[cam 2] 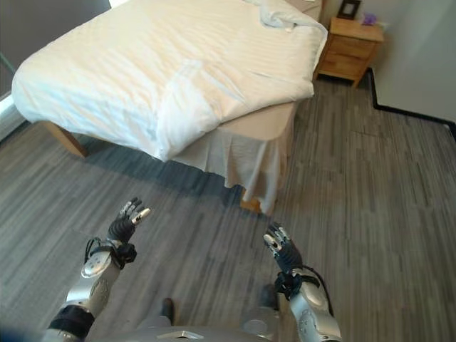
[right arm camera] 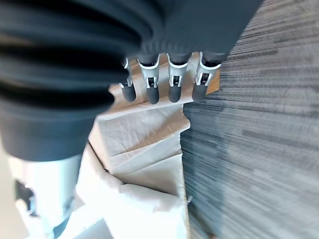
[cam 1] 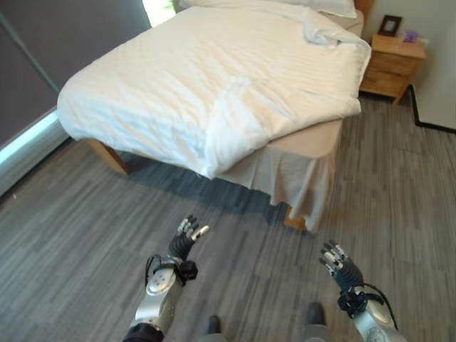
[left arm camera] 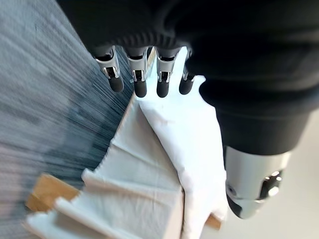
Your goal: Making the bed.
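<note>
The bed (cam 1: 313,139) is seen ahead of the robot, standing on grey plank flooring (cam 1: 85,214); a white duvet (cam 1: 214,71) is spread over it, skewed, with one corner (cam 1: 224,135) folded over and hanging off the near edge; the beige mattress corner and the pale bed skirt (cam 1: 299,178) are left uncovered beside it; a bunched fold of the duvet (cam 1: 324,32) is seen near the pillow (cam 1: 335,7) at the head end. The left hand (cam 1: 187,239) is held out over the floor, well short of the bed, fingers straight and relaxed, nothing held; the right hand (cam 1: 340,265) is likewise raised, fingers extended and empty. A wooden nightstand (cam 1: 392,68) is placed beside the head of the bed, with a dark picture frame (cam 1: 390,25) on it.
</note>
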You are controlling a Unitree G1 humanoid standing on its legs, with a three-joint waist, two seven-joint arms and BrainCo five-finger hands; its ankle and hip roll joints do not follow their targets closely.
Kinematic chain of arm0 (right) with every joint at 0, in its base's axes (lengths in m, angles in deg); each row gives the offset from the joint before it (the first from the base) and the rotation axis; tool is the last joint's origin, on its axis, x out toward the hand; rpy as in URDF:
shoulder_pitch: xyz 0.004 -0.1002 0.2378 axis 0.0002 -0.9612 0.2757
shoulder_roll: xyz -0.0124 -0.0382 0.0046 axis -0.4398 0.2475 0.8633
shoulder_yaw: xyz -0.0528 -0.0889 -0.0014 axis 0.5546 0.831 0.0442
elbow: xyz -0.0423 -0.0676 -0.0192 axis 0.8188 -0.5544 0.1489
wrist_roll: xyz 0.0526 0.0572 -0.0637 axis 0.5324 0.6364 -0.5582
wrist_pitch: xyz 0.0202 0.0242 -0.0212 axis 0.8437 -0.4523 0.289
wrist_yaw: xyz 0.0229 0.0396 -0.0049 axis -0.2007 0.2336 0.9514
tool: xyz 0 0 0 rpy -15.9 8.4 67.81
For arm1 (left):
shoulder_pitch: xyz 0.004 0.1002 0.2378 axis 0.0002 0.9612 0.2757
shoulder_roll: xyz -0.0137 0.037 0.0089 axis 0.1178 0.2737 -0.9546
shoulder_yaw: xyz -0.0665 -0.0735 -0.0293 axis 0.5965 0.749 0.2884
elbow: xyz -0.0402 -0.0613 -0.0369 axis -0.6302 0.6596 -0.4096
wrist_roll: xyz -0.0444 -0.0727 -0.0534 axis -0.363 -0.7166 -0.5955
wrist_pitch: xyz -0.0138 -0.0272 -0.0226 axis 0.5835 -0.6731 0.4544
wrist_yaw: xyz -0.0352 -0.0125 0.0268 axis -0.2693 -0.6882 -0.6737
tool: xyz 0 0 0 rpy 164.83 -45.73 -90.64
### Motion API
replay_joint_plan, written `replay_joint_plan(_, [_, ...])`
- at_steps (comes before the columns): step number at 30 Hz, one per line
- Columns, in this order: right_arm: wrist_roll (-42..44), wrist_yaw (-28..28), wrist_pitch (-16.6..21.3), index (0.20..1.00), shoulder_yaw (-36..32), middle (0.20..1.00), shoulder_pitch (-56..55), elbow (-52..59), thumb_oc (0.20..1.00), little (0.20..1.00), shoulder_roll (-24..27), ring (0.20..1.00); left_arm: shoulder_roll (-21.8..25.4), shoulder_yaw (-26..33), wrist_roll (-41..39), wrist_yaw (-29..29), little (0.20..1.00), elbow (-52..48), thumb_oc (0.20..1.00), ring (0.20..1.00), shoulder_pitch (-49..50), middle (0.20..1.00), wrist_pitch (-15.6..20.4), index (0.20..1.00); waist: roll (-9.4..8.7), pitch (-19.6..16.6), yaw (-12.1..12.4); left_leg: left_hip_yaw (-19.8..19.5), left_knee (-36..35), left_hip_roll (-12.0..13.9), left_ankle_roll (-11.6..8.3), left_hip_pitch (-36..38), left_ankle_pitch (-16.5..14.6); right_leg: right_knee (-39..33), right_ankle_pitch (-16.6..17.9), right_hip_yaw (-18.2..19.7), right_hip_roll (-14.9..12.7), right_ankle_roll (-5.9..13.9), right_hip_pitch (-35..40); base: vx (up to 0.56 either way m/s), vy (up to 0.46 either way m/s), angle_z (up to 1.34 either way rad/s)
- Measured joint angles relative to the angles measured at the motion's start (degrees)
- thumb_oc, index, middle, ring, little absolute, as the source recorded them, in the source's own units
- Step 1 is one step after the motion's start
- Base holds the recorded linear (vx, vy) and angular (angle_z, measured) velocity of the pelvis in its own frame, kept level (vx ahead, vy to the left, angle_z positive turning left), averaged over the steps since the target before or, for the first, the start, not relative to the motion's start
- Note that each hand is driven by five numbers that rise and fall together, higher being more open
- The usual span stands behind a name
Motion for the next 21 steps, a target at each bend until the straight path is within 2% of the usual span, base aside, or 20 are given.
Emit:
replay_joint_plan(1, [0.0, 0.4, 0.0, 1.0, 0.6, 1.0, 2.4, -1.5, 1.0, 1.0, 0.5, 1.0, -1.0, -0.5, 0.0, -0.3, 1.0, 0.2, 1.0, 1.0, 0.5, 1.0, 0.2, 1.0, 0.74, -0.2, 0.5, -0.8, 4.9, -1.3, 2.06, -1.2, 2.8, 2.6, -1.8, -1.4, 1.6, -1.43, -0.9, 0.05, -0.665, 0.34])
replay_joint_plan(2, [0.0, 0.3, 0.1, 1.0, 1.3, 1.0, 3.4, -1.6, 1.0, 1.0, 1.5, 1.0, -1.4, -0.8, 0.0, -0.6, 1.0, 0.2, 1.0, 1.0, 0.8, 1.0, 0.2, 1.0, 0.49, -0.2, 0.4, 0.8, 8.3, -1.4, 3.81, -3.1, 6.3, 5.0, -2.9, -1.1, 2.4, -2.88, -1.9, 0.02, -0.583, 0.26])
replay_joint_plan(3, [0.0, 0.5, 0.2, 1.0, 1.5, 1.0, 3.9, -1.6, 1.0, 1.0, 2.1, 1.0, -1.6, -0.8, -0.1, -0.6, 1.0, 0.7, 1.0, 1.0, 0.7, 1.0, 0.3, 1.0, 0.47, -0.2, -0.4, 1.2, 9.6, -1.0, 2.69, -5.0, 8.7, 7.0, -3.2, -1.6, 3.0, -3.54, -2.5, 0.11, -0.721, 0.87])
replay_joint_plan(4, [0.1, 1.3, 0.0, 1.0, 2.0, 1.0, 4.8, -2.1, 1.0, 1.0, 2.9, 1.0, -2.0, 0.6, -0.6, -0.6, 1.0, 2.7, 1.0, 1.0, -0.4, 1.0, 0.4, 1.0, -3.26, 0.8, -0.5, 1.0, 10.7, -0.9, 2.34, -8.0, 20.2, 12.8, -7.6, -3.7, 3.4, -7.63, -5.2, 0.1, -0.565, 0.91])
replay_joint_plan(5, [0.1, 1.4, 0.0, 1.0, 1.2, 1.0, 4.5, -2.6, 1.0, 1.0, 2.2, 1.0, -2.1, 1.4, -0.6, -0.3, 1.0, 3.7, 1.0, 1.0, 0.4, 1.0, 0.3, 1.0, -5.13, 1.1, 0.7, 2.8, 12.3, -0.6, 3.43, -8.2, 25.4, 13.0, -8.4, -5.2, 3.8, -9.18, -4.8, 0.14, -0.466, 0.95])
replay_joint_plan(6, [0.1, 1.7, 0.3, 1.0, 0.0, 1.0, 3.2, -1.5, 1.0, 1.0, 1.7, 1.0, -2.0, 0.6, -0.6, -0.4, 1.0, 4.5, 1.0, 1.0, 0.7, 1.0, -0.1, 1.0, -5.89, 0.8, 0.5, 5.4, 14.5, -0.4, 4.09, -9.8, 25.9, 12.4, -8.5, -5.8, 3.2, -10.02, -3.9, 0.05, -0.118, 0.45])
replay_joint_plan(7, [0.1, 1.4, 0.2, 1.0, -0.7, 1.0, 1.7, -0.6, 1.0, 1.0, 2.3, 1.0, -1.6, 0.0, -0.6, -0.9, 1.0, 4.4, 1.0, 1.0, 2.2, 1.0, -0.6, 1.0, -6.35, 0.7, 1.2, 7.1, 19.2, -0.6, 0.66, -10.8, 21.0, 11.2, -8.4, -7.2, 3.7, -11.9, -2.8, 0.14, -0.35, 0.35])
replay_joint_plan(8, [0.0, 1.5, -0.1, 1.0, -0.6, 1.0, 0.9, -0.2, 1.0, 1.0, 3.2, 1.0, -1.1, -0.4, -0.6, -1.3, 1.0, 4.1, 1.0, 1.0, 3.9, 1.0, -1.0, 1.0, -6.72, 0.3, 1.2, 6.6, 21.3, -1.4, -2.01, -10.7, 18.0, 9.6, -7.4, -7.5, 4.6, -12.16, -1.9, 0.1, -0.227, 0.23])
replay_joint_plan(9, [0.0, 1.5, -0.1, 1.0, -0.5, 1.0, 0.7, -0.2, 1.0, 1.0, 3.6, 1.0, -1.1, -0.2, -0.6, -1.4, 1.0, 4.1, 1.0, 1.0, 4.3, 1.0, -1.1, 1.0, -5.95, 0.0, 1.3, 7.1, 22.2, -2.4, -2.56, -10.8, 17.4, 8.1, -7.0, -8.6, 5.6, -13.16, -0.8, 0.17, -0.406, 0.35])
replay_joint_plan(10, [0.0, 1.4, -0.6, 1.0, -1.5, 1.0, -1.0, -0.3, 1.0, 1.0, 3.5, 1.0, -2.1, -0.7, -0.6, -1.8, 1.0, 3.8, 1.0, 1.0, 4.2, 1.0, -1.2, 1.0, -6.01, -0.1, 0.9, 6.8, 22.7, -6.4, -4.13, -10.3, 13.4, 4.9, -5.6, -9.5, 6.4, -13.38, 0.9, 0.08, -0.174, 0.43])
replay_joint_plan(11, [0.0, 1.4, -0.9, 1.0, -1.4, 1.0, -1.1, -0.4, 1.0, 1.0, 3.6, 1.0, -2.1, -0.9, -0.6, -2.2, 1.0, 3.3, 1.0, 1.0, 4.5, 1.0, -1.2, 1.0, -5.79, -0.3, 1.0, 7.9, 21.7, -7.9, -3.13, -9.5, 12.0, 3.4, -4.9, -10.2, 6.6, -13.9, 1.7, 0.11, -0.243, 0.46])
replay_joint_plan(12, [0.0, 1.4, -1.1, 1.0, -1.4, 1.0, -1.3, -0.4, 1.0, 1.0, 3.6, 1.0, -2.2, -1.3, -0.6, -2.4, 1.0, 3.3, 1.0, 1.0, 4.4, 1.0, -1.3, 1.0, -5.51, -0.5, 0.7, 8.5, 20.3, -8.8, -3.14, -9.1, 11.0, 2.2, -4.4, -11.1, 6.9, -13.76, 2.4, 0.09, -0.13, 0.39])
replay_joint_plan(13, [-0.1, 1.4, -1.5, 1.0, -0.5, 1.0, -1.6, -0.3, 1.0, 1.0, 3.4, 1.0, -2.2, -1.9, -0.6, -2.4, 1.0, 3.1, 1.0, 1.0, 4.1, 1.0, -1.3, 1.0, -5.07, -0.9, 0.9, 9.2, 16.5, -10.4, -3.3, -8.0, 10.2, 0.3, -3.4, -12.7, 8.0, -14.55, 3.5, 0.12, -0.152, 0.47])
replay_joint_plan(16, [0.0, 1.4, -1.6, 1.0, 0.6, 1.0, -0.8, -0.3, 1.0, 1.0, 1.4, 1.0, -2.0, -2.8, -0.3, -2.6, 1.0, 2.8, 1.0, 1.0, 4.6, 1.0, -1.4, 1.0, -3.96, -1.5, 1.1, 9.1, 8.5, -13.5, -3.67, -6.4, 9.9, -4.3, -1.3, -14.1, 10.4, -15.53, 5.5, 0.09, -0.05, 0.22])
replay_joint_plan(19, [0.0, 1.6, -1.6, 1.0, 2.2, 1.0, -0.7, -0.3, 1.0, 1.0, 0.8, 1.0, -1.6, -2.5, 0.0, -2.5, 1.0, 2.8, 1.0, 1.0, 4.7, 1.0, -1.4, 1.0, -2.65, -1.9, 0.9, 8.1, 5.1, -13.2, -2.45, -4.2, 9.4, -5.5, -1.2, -15.2, 12.7, -15.58, 6.6, 0.05, 0.037, 0.09])
replay_joint_plan(21, [0.0, 1.5, -1.6, 1.0, 2.9, 1.0, -0.1, -0.4, 1.0, 1.0, 0.7, 1.0, -1.6, -2.6, 0.0, -2.5, 1.0, 3.0, 1.0, 1.0, 4.7, 1.0, -1.4, 1.0, -2.24, -2.0, 0.8, 7.4, 2.9, -13.1, -2.4, -3.4, 9.4, -6.0, -1.1, -15.2, 13.1, -15.67, 6.6, 0.1, 0.062, 0.0])
